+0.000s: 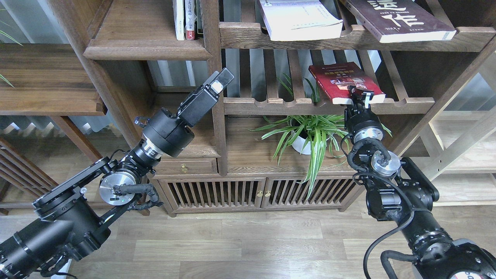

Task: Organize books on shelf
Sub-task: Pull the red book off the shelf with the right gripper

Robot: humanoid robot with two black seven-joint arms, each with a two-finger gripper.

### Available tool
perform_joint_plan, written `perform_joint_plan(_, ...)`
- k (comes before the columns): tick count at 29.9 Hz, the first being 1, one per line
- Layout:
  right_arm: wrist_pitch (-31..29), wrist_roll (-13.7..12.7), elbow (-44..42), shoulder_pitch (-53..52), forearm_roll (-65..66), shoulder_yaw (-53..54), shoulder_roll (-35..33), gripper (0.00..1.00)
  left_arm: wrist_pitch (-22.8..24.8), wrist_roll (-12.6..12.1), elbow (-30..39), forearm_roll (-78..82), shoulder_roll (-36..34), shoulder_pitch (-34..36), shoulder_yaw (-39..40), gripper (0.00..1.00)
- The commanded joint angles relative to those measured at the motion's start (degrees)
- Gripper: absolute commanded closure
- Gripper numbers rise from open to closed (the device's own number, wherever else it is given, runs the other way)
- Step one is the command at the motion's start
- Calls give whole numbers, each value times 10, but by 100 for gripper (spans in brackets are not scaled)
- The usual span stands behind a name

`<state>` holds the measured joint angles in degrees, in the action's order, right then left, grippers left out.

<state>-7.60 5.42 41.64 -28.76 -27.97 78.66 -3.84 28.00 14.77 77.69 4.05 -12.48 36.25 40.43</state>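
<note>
The bookcase (211, 58) held things on several levels. On the upper slatted rack (348, 37) lay a thick white book (300, 19) and, to its right, a dark maroon book (395, 17) with large white characters on its cover, both tilted with their lower edges over the front rail. On the slatted rack below (271, 102) a red book (343, 79) with a yellow title band and small photos rested at an angle, its near corner jutting past the scalloped rail. The solid plank shelf (143, 48) at upper left, dark brown with a rounded front edge, carried a few thin books (186, 19) standing upright against the post. On the cabinet top beneath the racks stood a green striped plant (310, 133) in a white pot (300, 145). A small drawer (186, 166) and slatted cabinet doors (240, 192) with brass knobs closed the bottom, and the floor (232, 248) was pale wood planks. A lighter wooden rack (465, 155) stood at the right. The right end effector (362, 97) reached up to the red book's near edge, with one finger over the cover, gripping that corner. The left end effector (219, 81) hung in front of the bookcase post, touching nothing; whether its fingers were apart or together could not be told from this angle.
</note>
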Motion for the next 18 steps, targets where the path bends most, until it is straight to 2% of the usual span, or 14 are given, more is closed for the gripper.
perform_joint_plan(1, -21, -4, 14, 22, -4, -2, 1, 96, 0, -1, -4, 2, 0, -11, -3, 1)
perform_joint_plan(9, -165, -11, 125, 119, -44, -13, 2, 97, 0, -3, -37, -31, 1, -55, -37, 1)
perform_joint_plan(11, -180, -11, 161, 138, -56, -24, 3, 97, 0, -19, -40, -62, 2, -63, -46, 1)
perform_joint_plan(15, -204, -11, 231, 188, -65, -55, 2, 97, 0, -89, -61, -175, 11, -70, -58, 1)
perform_joint_plan(18, -204, -11, 257, 212, -65, -87, 2, 97, 0, -104, -75, -217, 17, -70, -58, 1)
